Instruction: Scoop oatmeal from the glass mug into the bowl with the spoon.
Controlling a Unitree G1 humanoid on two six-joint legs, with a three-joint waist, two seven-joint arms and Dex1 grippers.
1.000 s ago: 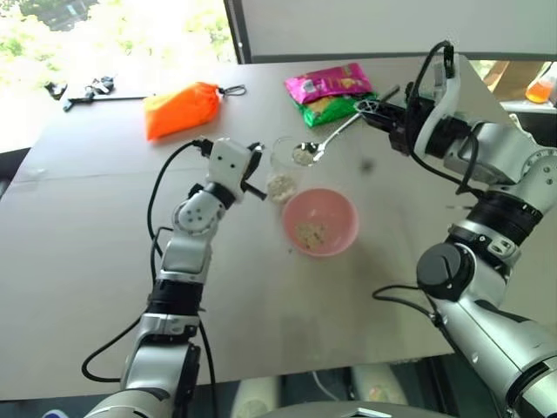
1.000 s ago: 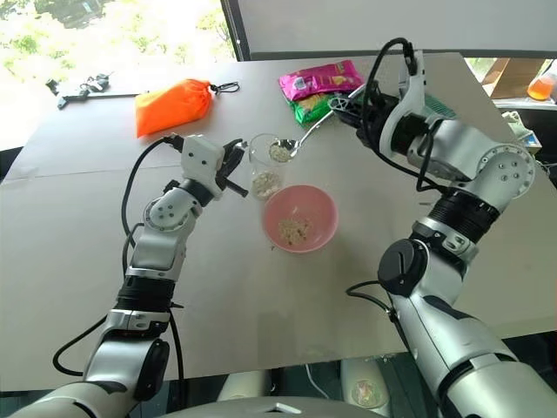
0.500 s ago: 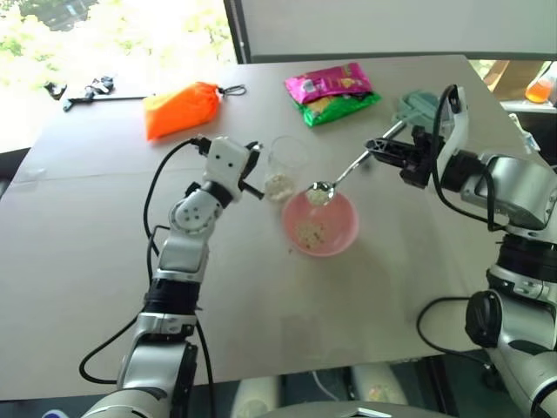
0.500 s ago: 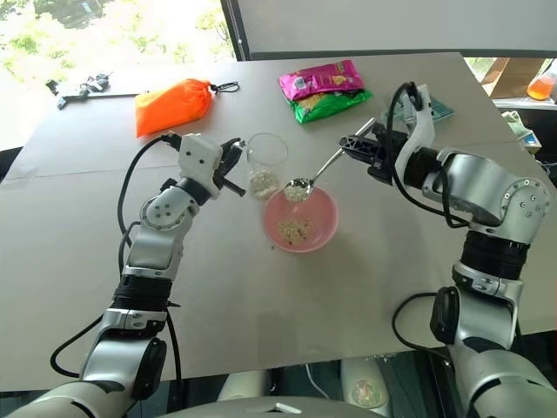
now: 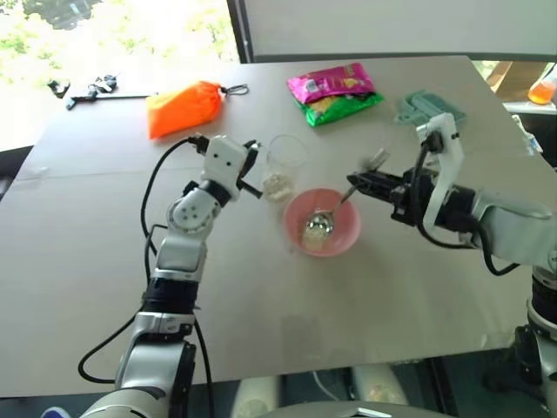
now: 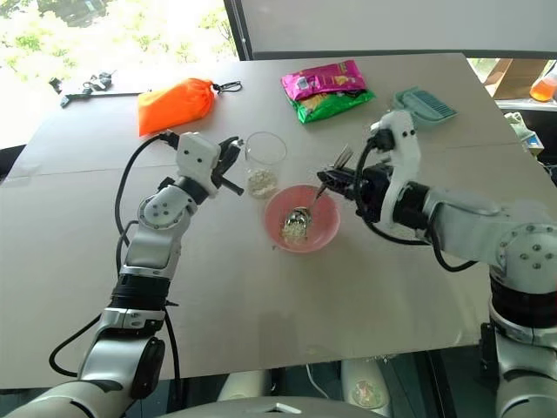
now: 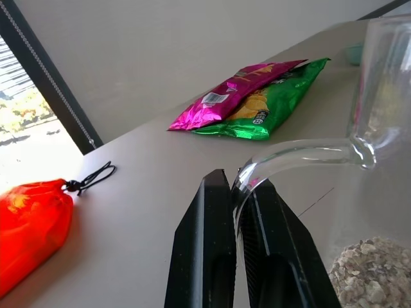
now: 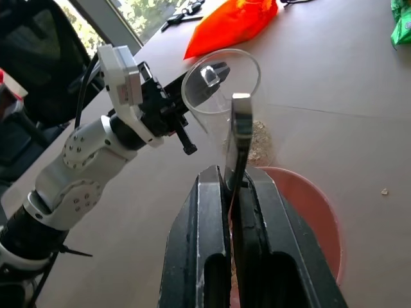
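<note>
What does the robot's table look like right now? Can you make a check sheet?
Surface: grey table, a few crumbs beside the bowl.
Job's things: mug with oatmeal upright; spoon dipped into pink bowl.
Clutter: orange pouch, snack bags, green tool, black gear.
Grippers: left gripper jaws shut on mug handle; right gripper shut on spoon.
Cables: black cable along left arm.
Surroundings: bright window, orange bottle.

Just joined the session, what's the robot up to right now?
It is moving oatmeal by spoon. The left gripper is shut on the handle of the small clear glass mug, holding it on the table. The right gripper is shut on the slim silver metal spoon, whose tip sits down in the round light pink plastic bowl among pale flaky oatmeal.
</note>
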